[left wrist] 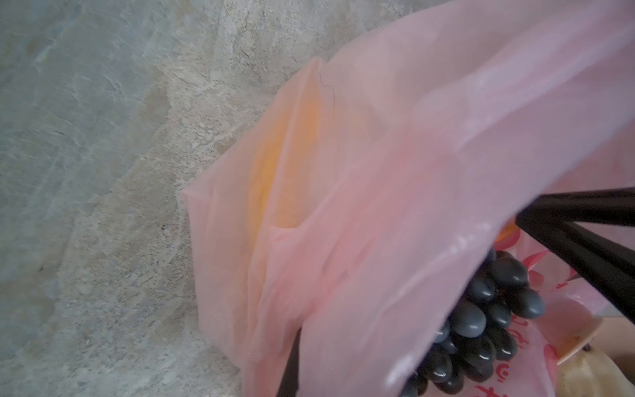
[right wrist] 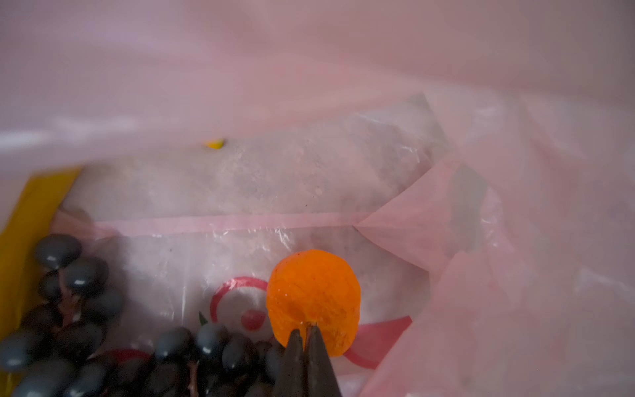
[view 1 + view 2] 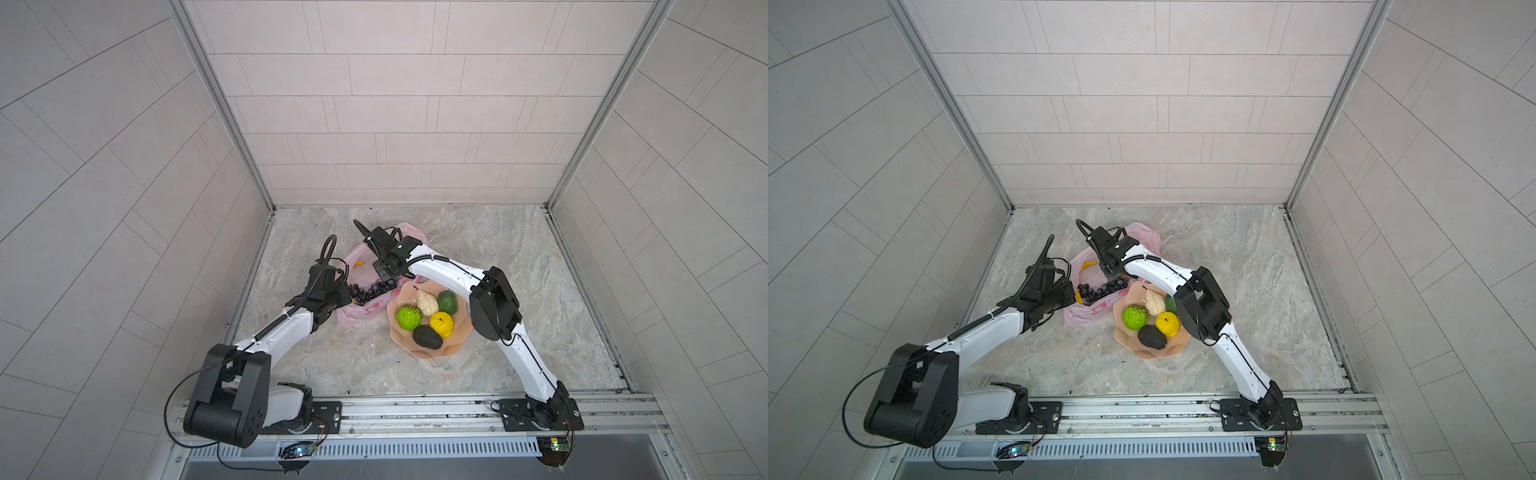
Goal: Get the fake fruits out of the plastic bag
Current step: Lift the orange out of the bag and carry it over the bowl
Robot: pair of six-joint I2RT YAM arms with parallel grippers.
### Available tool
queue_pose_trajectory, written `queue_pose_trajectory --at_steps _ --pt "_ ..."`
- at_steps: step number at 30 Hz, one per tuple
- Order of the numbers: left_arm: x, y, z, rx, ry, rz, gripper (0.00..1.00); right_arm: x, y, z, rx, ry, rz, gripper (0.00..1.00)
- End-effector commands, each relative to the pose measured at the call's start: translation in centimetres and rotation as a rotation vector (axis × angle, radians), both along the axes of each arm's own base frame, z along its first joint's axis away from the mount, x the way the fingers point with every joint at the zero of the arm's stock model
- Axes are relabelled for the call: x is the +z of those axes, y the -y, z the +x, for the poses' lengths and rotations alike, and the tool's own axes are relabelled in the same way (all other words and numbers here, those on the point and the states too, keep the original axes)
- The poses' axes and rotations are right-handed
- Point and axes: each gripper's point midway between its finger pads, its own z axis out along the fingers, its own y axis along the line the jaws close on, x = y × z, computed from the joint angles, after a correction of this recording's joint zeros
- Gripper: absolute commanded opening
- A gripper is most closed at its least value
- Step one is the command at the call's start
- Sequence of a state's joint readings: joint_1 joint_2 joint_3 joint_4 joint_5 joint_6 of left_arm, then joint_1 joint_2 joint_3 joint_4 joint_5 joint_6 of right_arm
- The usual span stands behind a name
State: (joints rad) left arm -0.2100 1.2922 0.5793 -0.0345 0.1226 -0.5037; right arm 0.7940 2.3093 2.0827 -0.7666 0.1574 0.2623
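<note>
Toward the marbled surface's (image 3: 498,257) left edge, inside the translucent pink plastic bag (image 3: 353,318), the right pincer (image 2: 307,331) is pinching a round pitted orange fruit (image 2: 314,292); the left pincer (image 3: 344,296) is clenching its film.

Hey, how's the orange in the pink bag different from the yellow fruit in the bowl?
The orange is deep orange; the yellow fruit is lemon yellow. The orange lies inside the pink bag; the yellow fruit sits in the peach bowl. The right claw is pinched shut at the orange's stem end; no claw touches the yellow fruit. Both are roundish.
</note>
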Motion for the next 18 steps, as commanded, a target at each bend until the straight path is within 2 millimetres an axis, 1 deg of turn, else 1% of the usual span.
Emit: queue_pose_trajectory --at_steps 1,7,11,14,16,18 --pt "0.3 0.0 0.1 -0.006 0.012 0.012 0.03 5.5 -0.4 -1.5 0.037 0.068 0.057 0.0" --pt "0.4 0.0 0.1 -0.003 0.011 0.011 0.03 8.3 0.5 -3.8 0.063 0.097 0.079 0.0" --pt "0.4 0.1 0.1 -0.004 0.01 0.007 0.03 10.7 1.3 -5.9 0.086 0.119 0.102 0.0" --pt "0.2 0.1 0.2 -0.003 0.005 0.003 0.03 12.4 2.3 -8.0 0.102 0.136 0.119 0.0" --pt "0.2 0.2 0.2 -0.004 0.002 0.002 0.03 13.0 3.3 -9.4 0.109 0.137 0.127 0.0" --pt "-0.1 0.1 0.0 -0.002 -0.009 0.006 0.03 13.4 4.7 -10.8 0.107 0.132 0.139 0.0"
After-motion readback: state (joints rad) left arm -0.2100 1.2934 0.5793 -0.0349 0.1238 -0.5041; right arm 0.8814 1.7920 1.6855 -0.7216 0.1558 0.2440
